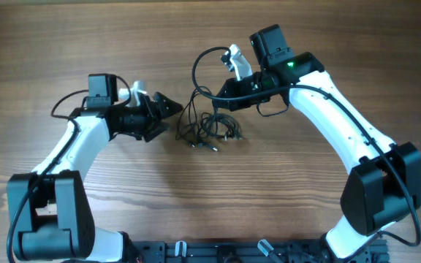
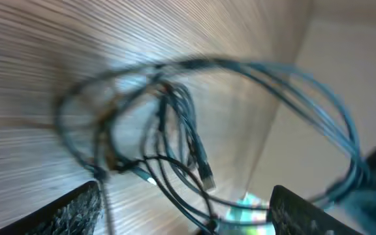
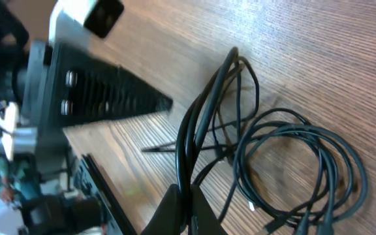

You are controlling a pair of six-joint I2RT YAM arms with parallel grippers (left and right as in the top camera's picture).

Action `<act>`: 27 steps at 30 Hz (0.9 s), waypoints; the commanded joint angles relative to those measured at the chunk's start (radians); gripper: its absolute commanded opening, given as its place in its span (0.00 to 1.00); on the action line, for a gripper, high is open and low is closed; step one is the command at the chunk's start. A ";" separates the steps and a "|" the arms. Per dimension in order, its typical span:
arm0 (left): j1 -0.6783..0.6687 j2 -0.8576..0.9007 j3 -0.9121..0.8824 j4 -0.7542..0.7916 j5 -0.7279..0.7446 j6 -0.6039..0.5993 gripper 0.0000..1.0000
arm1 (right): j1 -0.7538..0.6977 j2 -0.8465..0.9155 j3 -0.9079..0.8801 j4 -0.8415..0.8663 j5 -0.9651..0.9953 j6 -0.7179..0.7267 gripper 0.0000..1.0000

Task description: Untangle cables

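Overhead, where are the cables (image 1: 212, 128)?
I see them bunched in a small tangle on the table (image 1: 283, 197), around the middle, between the two arms. A few strands rise from the far side of the bunch to my right pincer (image 1: 219, 93).
Is that pincer gripping?
Yes, on the right wrist view its jaws are pinched together on several strands, which run away from the tips and down into the loops lying on the wood.
And the left pincer (image 1: 175, 108)?
It sits just left of the tangle, pointing right at it. On the left wrist view its fingers (image 2: 77, 207) stand wide apart with nothing clamped; the picture is blurred, and the cables lie beyond the tips, so I can't tell whether any strand touches them
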 commanded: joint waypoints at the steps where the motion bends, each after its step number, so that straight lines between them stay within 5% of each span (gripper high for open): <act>1: -0.096 -0.018 -0.005 0.013 0.095 0.148 0.88 | -0.004 -0.032 0.003 0.050 -0.002 0.158 0.04; 12: -0.236 -0.018 -0.004 0.218 0.052 0.193 0.95 | -0.004 -0.032 0.003 0.082 -0.001 0.226 0.04; 19: -0.225 -0.034 -0.004 0.188 -0.069 0.215 0.89 | -0.004 -0.032 0.003 0.082 0.017 0.226 0.04; 27: -0.224 -0.227 -0.004 0.160 -0.231 0.214 0.95 | -0.004 -0.032 0.003 0.089 0.018 0.226 0.04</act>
